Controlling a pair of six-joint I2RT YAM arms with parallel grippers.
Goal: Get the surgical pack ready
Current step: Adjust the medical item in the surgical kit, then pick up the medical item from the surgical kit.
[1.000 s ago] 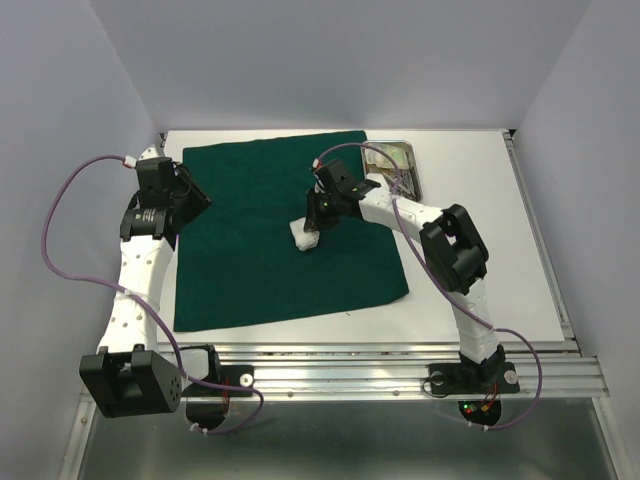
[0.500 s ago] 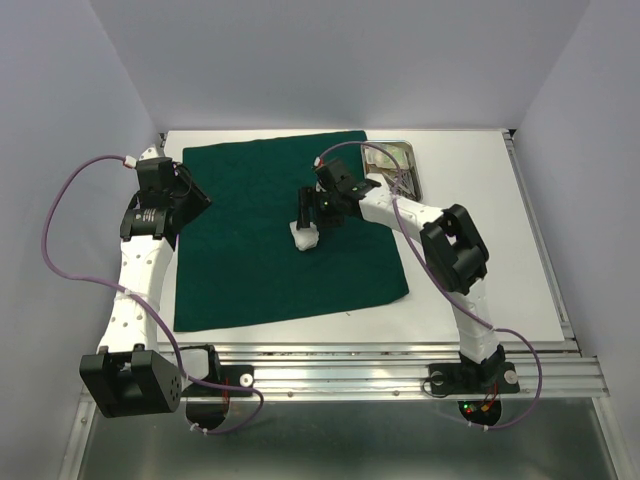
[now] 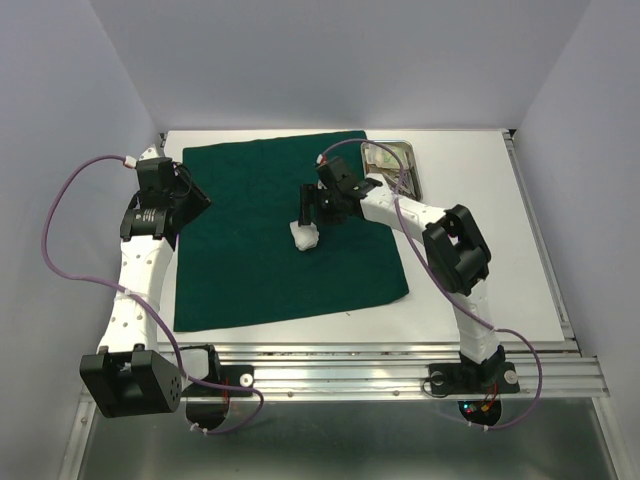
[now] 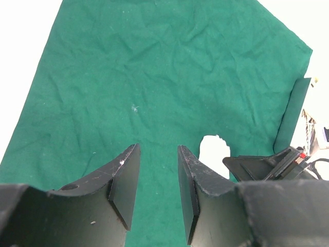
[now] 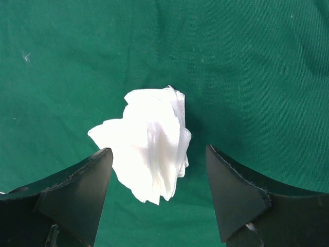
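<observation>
Lying on the green drape (image 5: 247,62), white gauze (image 5: 149,149) between the wide-spread jaws of your right gripper (image 5: 158,154), ungripped.

Left arm (image 3: 138,285) and right arm (image 3: 400,210) are wearing white shells with black joint blocks. Purple cable (image 3: 48,225) is looping out behind the left gripper (image 4: 158,150). Small screw dots are showing along the left shell. Fingers (image 5: 234,193) are looking matte black, wedge-shaped, edges scuffed.

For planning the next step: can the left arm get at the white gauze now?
Probably not cleanly: the drape between them is bare, but the right end effector hangs open right over the gauze.
</observation>
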